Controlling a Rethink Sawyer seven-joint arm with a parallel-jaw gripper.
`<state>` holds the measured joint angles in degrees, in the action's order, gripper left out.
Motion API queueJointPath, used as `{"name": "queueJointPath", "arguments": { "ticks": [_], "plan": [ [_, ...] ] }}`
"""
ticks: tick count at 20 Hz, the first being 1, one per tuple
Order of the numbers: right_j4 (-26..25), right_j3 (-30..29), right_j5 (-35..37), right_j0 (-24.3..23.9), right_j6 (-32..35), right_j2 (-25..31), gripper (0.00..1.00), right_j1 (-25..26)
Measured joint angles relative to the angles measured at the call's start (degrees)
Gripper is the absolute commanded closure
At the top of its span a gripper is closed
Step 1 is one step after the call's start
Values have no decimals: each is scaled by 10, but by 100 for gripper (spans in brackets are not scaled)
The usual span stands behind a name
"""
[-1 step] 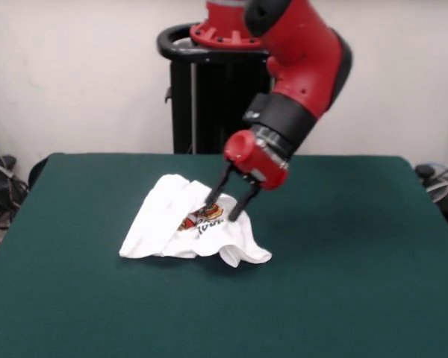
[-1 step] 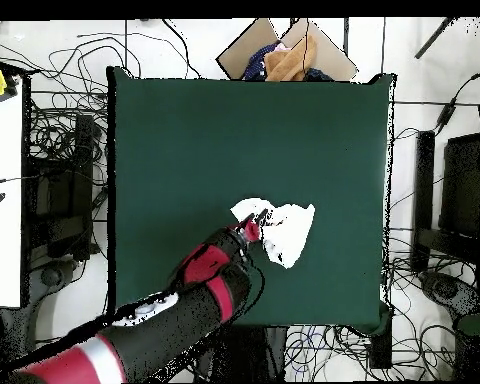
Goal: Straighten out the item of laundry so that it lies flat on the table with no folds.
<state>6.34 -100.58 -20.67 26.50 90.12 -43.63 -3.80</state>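
My task is barely begun, as I judge it: the small white cloth T-shirt with red and orange cartoon print and black lettering (image 1: 185,225) lies crumpled on the large dark green felt-topped table (image 1: 343,253), a little to one side of its middle, folded over itself so that only a scrap of the print shows. One end is bunched into a raised lump, the other curls up in a loose flap toward the camera in the front view. Nothing is flat yet; every fold is left to open. My black two-fingered gripper (image 1: 225,206) is in the air above the shirt, its fingers apart, both tips clear of the cloth, closed on nothing that I can see. In the overhead view my red and black arm (image 2: 199,285) covers part of the shirt (image 2: 289,232). The table (image 2: 184,140) has wide bare green all around the cloth, so there is plenty of space to spread it. Beyond it stand a pale wall (image 1: 75,74), tangled black cables on a white floor (image 2: 54,110), and an open cardboard box holding orange and blue cloth (image 2: 284,55).
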Motion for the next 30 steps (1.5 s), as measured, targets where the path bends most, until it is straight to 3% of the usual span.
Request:
{"name": "queueJointPath", "arguments": {
  "ticks": [5,12,19,30],
  "plan": [
    [-13,0,-39,-56,0,24,0,17],
    [-25,-2,-42,-95,0,70,0,13],
    [-75,-26,-35,-191,0,150,0,-64],
    [-142,-51,-6,-320,0,257,0,-138]
  ]
}}
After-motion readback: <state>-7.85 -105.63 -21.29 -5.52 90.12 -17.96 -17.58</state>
